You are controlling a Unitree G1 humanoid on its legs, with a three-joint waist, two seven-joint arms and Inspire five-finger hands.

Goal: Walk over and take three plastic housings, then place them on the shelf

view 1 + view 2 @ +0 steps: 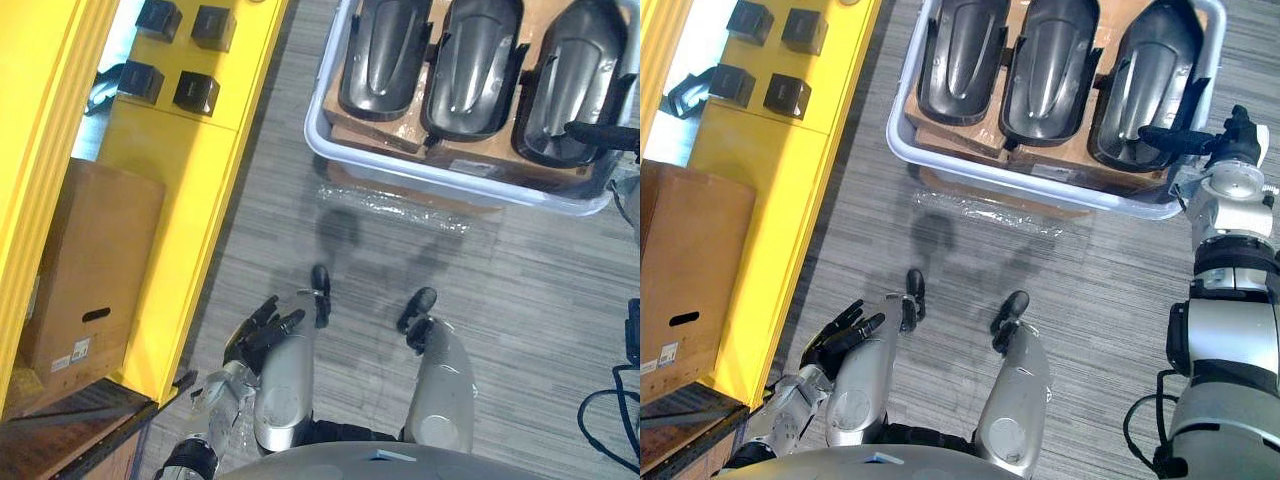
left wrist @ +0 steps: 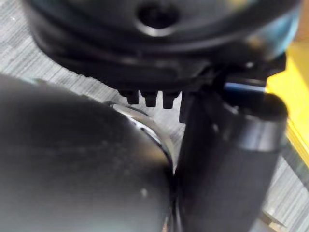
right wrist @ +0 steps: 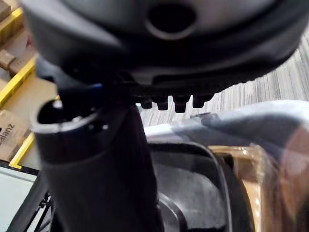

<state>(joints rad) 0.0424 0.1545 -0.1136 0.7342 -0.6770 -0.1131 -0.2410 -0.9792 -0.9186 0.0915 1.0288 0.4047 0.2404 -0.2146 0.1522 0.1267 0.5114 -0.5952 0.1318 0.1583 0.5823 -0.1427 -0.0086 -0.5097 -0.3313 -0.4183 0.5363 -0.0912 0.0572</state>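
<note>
Housings (image 1: 1050, 60) of dark plastic, three of them, lie side by side on cardboard (image 1: 930, 127) in a white tub (image 1: 940, 165) on the floor (image 1: 1070, 265). The right hand (image 1: 1215, 140) reaches over the rightmost housing (image 1: 1135, 90) with its fingers (image 1: 1165, 133) out straight, holding nothing. The left hand (image 1: 840, 338) hangs low beside the yellow shelf (image 1: 770, 200), fingers loose and spread. Small black boxes (image 1: 788, 95) sit on that shelf.
</note>
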